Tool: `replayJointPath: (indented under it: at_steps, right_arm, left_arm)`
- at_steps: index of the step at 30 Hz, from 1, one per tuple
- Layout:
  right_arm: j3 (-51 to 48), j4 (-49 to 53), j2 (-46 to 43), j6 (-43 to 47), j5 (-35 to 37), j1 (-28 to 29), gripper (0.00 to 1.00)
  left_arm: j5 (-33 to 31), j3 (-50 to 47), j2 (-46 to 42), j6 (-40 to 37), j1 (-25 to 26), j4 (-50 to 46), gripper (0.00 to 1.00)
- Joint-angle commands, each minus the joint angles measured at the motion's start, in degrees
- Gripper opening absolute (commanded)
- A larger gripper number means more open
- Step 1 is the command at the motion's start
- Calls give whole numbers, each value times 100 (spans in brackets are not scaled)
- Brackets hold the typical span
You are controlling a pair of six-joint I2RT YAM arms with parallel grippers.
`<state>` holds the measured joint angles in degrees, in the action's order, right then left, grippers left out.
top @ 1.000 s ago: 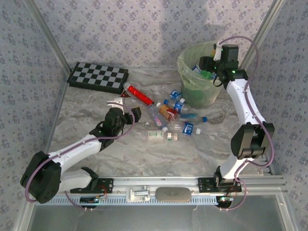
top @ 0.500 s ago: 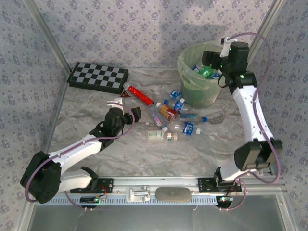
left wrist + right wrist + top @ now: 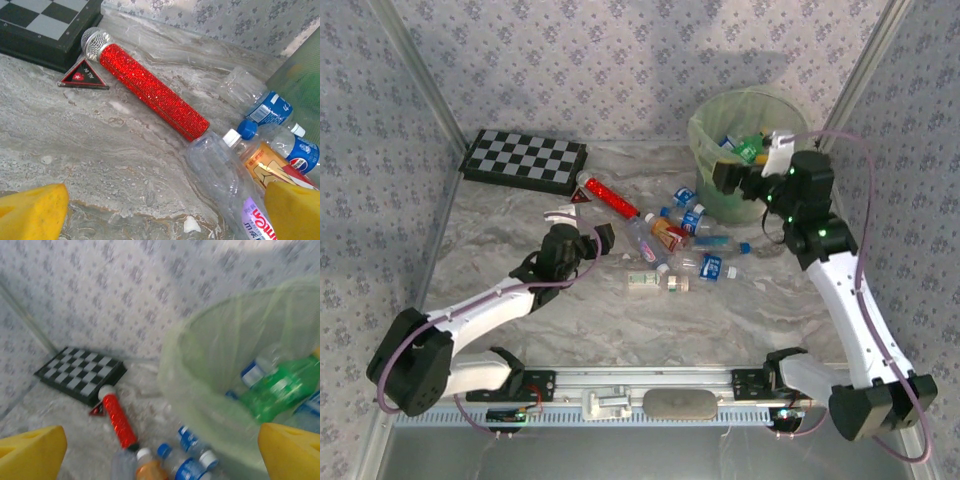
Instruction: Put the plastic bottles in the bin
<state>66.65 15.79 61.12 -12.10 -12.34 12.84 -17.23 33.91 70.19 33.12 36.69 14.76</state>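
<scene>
The pale green bin [image 3: 703,135] stands at the back right with a green bottle [image 3: 750,150] and blue-labelled ones inside. Several plastic bottles [image 3: 682,240] lie scattered on the table in front of it. My right gripper [image 3: 740,172] hangs open and empty beside the bin's near rim. In the right wrist view the bin [image 3: 200,390] and its green bottle [image 3: 280,387] sit ahead of the right gripper [image 3: 162,450]. My left gripper [image 3: 586,226] is open just left of the pile. The left gripper [image 3: 165,210] faces a clear purple-labelled bottle [image 3: 235,185] and an orange-labelled one [image 3: 262,167].
A red glittery stick [image 3: 610,197] lies left of the bottles, beside a small triangular tag [image 3: 84,77]. The checkerboard [image 3: 525,160] lies flat at the back left. Patterned walls close in the sides and back. A metal rail [image 3: 650,385] runs along the near edge.
My right gripper opened over the bin and let go of the green bottle. It then drew back toward the near side. The left arm has hardly moved.
</scene>
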Motion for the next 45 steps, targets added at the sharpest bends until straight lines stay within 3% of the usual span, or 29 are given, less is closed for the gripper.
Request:
replayJointPath:
  at_steps: [1, 8, 17, 26, 32, 45]
  right_arm:
    - [-515, 43, -298, -230, -149, 338, 100]
    - [-1261, 295, 61, -491, -442, 1059, 98]
    - [-749, 1130, 1576, 392, -436, 2544, 96]
    - [627, 2654, 3203, 1559, 713, 3584, 97]
    - [1348, 3431, 4159, 2173, 1660, 4013, 100]
    - [1588, 3858, 4971, 2440, 2126, 4256, 97]
  left_arm:
    - [41, 238, 113, 102, -44, 53, 100]
    - [-93, 304, 203, 183, -59, 0, 100]
    - [-253, 229, -56, 539, -457, -350, 100]
    - [-298, -377, -981, 987, -1224, -653, 100]
    - [-412, -722, -1619, 1171, -1565, -863, 100]
    - [-483, -974, -1965, 1360, -1735, -915, 100]
